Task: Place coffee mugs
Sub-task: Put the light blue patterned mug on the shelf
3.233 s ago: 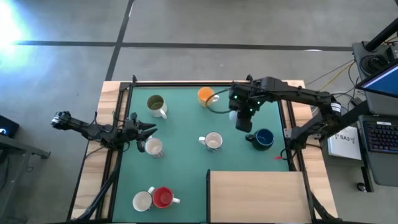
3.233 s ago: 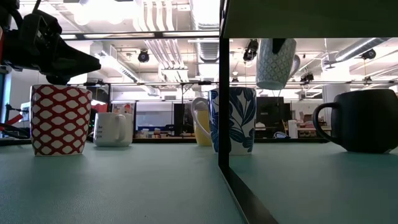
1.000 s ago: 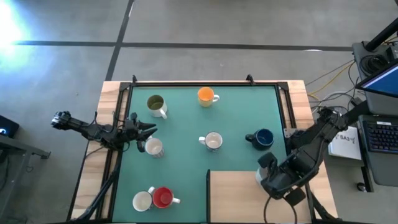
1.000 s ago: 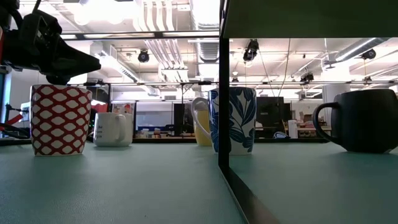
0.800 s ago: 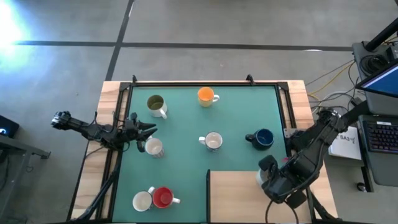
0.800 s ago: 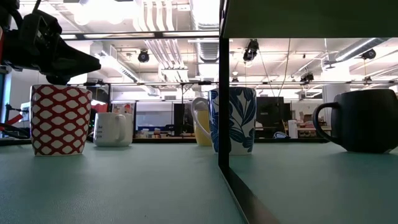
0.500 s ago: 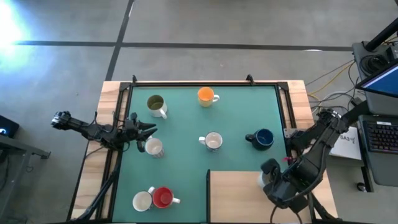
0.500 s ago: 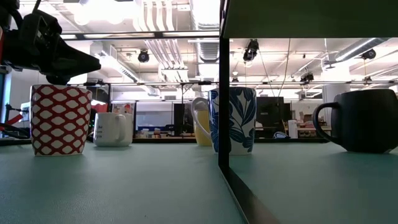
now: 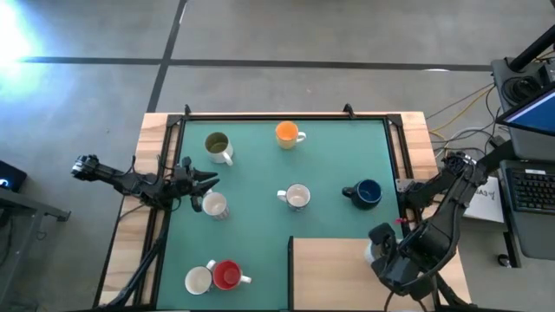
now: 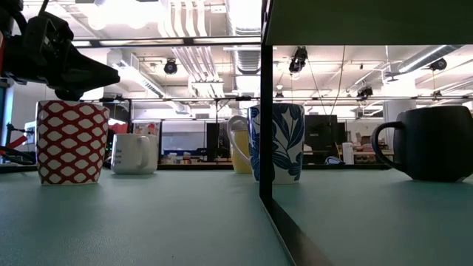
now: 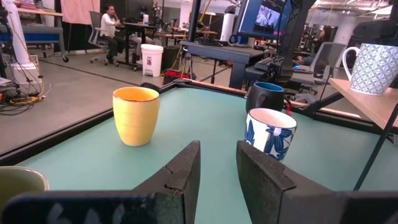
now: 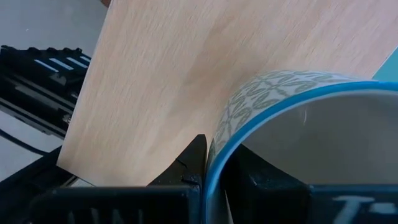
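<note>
Since the earlier frame, the patterned white mug [image 12: 292, 124] has been carried from over the green mat to over the wooden shelf [image 9: 334, 273], clamped by the right claw [image 9: 379, 253]; the left claw [image 9: 201, 180] is held partly open.

mug in my right gripper [image 9: 381, 251]: patterned white mug [image 12: 292, 112], blue rim, upright, over wooden shelf [image 9: 334, 273] | other mugs [image 9: 297, 197]: upright, on green mat beyond

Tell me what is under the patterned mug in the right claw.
The patterned mug, gripped at its rim by the right claw, is over the light wooden shelf. Whether its base touches the wood is hidden.
</note>
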